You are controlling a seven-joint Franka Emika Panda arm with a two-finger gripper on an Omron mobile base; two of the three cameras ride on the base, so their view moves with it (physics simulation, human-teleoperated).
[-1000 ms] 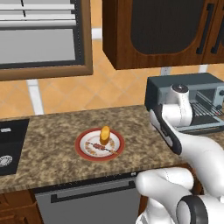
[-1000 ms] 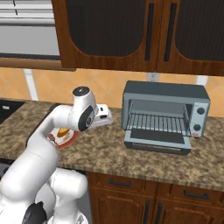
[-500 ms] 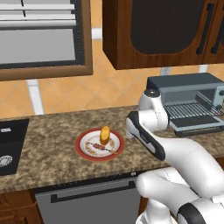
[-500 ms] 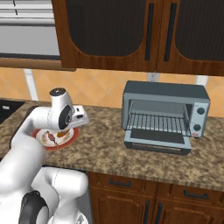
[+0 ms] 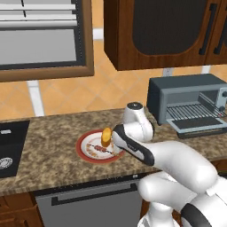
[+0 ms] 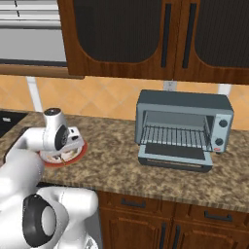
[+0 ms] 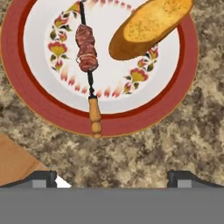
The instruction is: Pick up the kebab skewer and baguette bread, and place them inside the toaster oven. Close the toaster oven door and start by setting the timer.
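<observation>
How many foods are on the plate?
2. The skewer lies across the plate's middle; the bread lies beside it, apart, toward the rim. Nothing else seems hidden there.

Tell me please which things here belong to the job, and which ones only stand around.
Belong to the job:
- kebab skewer, on the plate
- baguette bread, on the plate
- toaster oven
- toaster oven door, folded down
- pincer, open above the counter beside the plate

Only standing around:
- red-rimmed plate
- sink
- wall cabinets
- window blinds
</observation>
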